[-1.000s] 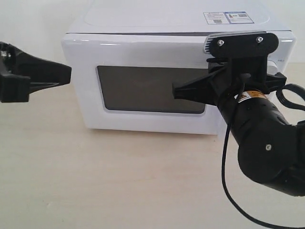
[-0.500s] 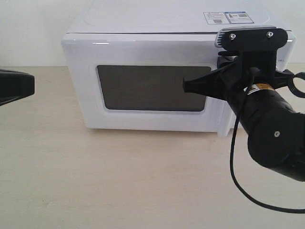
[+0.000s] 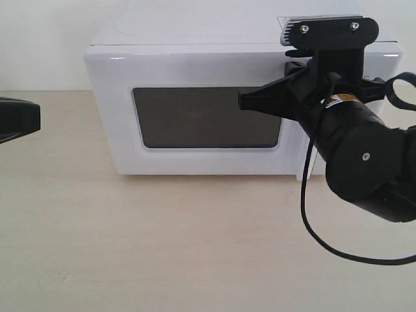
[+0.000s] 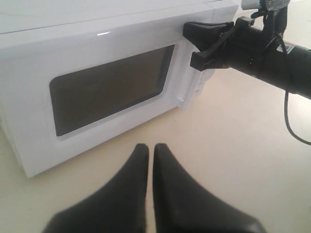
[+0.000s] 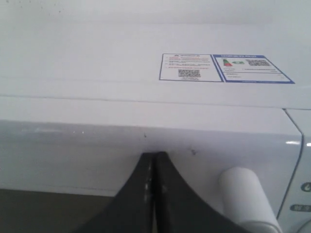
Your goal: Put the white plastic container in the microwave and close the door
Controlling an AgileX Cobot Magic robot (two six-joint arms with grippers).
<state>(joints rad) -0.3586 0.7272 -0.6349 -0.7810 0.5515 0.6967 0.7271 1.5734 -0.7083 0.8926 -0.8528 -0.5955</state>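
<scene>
The white microwave (image 3: pixel 195 39) stands at the back of the table with its door (image 3: pixel 195 164) closed and the dark window (image 3: pixel 195 117) facing me. The white plastic container is out of view. My right gripper (image 3: pixel 242 101) is shut, and in the right wrist view its tips (image 5: pixel 154 155) rest against the door's upper white frame, beside the white bar handle (image 5: pixel 243 194). My left gripper (image 3: pixel 32 117) hangs at the far left, clear of the microwave. Its fingers (image 4: pixel 151 148) are shut with only a thin slit between them and nothing in it.
The light wooden table (image 3: pixel 162 247) stretches out in front of the microwave. A black cable (image 3: pixel 312 221) hangs in a loop from the right arm above it. Stickers (image 5: pixel 223 68) lie on the microwave's top, and a control panel sits right of the handle.
My left gripper has pulled back to the left, away from the microwave's side. My right gripper shifted right, then rose and came back left along the door's front.
</scene>
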